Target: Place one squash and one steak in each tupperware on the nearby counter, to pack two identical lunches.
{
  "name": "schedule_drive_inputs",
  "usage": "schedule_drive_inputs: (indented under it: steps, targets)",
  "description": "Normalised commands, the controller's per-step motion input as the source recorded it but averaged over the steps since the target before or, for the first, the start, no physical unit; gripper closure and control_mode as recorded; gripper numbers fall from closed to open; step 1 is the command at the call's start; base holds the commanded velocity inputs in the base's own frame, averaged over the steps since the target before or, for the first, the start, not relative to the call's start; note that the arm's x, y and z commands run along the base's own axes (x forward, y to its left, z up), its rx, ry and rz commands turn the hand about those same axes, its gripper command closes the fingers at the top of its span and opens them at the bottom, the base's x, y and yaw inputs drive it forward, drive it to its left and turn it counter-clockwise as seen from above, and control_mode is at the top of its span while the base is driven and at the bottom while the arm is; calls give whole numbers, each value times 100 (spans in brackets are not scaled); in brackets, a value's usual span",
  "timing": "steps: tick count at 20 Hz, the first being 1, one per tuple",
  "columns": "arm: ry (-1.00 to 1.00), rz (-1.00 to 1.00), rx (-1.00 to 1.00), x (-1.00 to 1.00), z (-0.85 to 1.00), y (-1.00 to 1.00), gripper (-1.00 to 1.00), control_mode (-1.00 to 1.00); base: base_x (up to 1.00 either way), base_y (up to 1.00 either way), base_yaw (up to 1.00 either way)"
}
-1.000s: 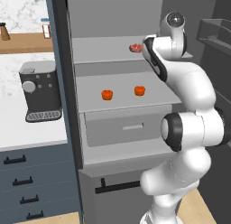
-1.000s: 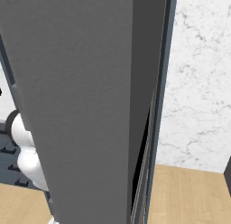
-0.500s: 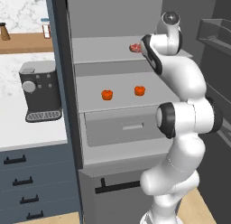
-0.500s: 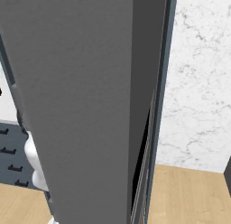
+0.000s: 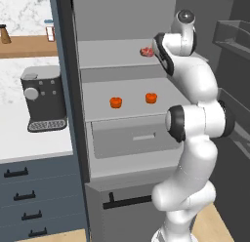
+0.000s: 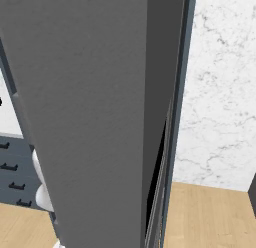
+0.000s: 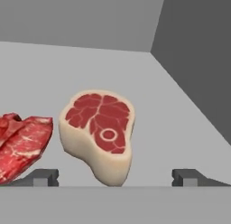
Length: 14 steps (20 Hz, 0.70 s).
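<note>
On the fridge's upper shelf (image 7: 149,83) a thick steak (image 7: 100,130) with a red top and cream fatty edge lies just ahead of my gripper (image 7: 115,177). The gripper is open, its two fingertips (image 7: 43,176) spread wider than that steak and holding nothing. To its left lies a flat pinkish-red steak (image 7: 20,144). In the left base view the steaks (image 5: 145,51) show beside my arm's end. Two round orange-red squash (image 5: 115,102) (image 5: 151,97) sit apart on the shelf below. The white counter (image 5: 29,146) lies left of the fridge. The tupperware is out of view.
A dark coffee machine (image 5: 43,97) stands on the counter, under a wooden wall shelf (image 5: 24,45). A grey fridge drawer (image 5: 134,136) sits below the squash shelf. The open fridge door with its bins (image 5: 234,36) stands at my right. A grey fridge panel (image 6: 85,107) blocks the right base view.
My arm has stretched a little further up and in toward the upper shelf. The steaks and squash have not moved, and the gripper stays open.
</note>
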Motion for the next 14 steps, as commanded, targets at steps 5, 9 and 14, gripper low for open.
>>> schedule_drive_inputs:
  steps: [5, 9, 14]
  targets:
    - [5, 7, 0, 24, -2, 0, -100, -100, 0, 0, 0]
    - [14, 2, 1, 38, -4, -8, -100, -100, 0, 0, 0]
    - [13, 1, 0, 35, -5, 0, -100, -100, 0, 0, 0]
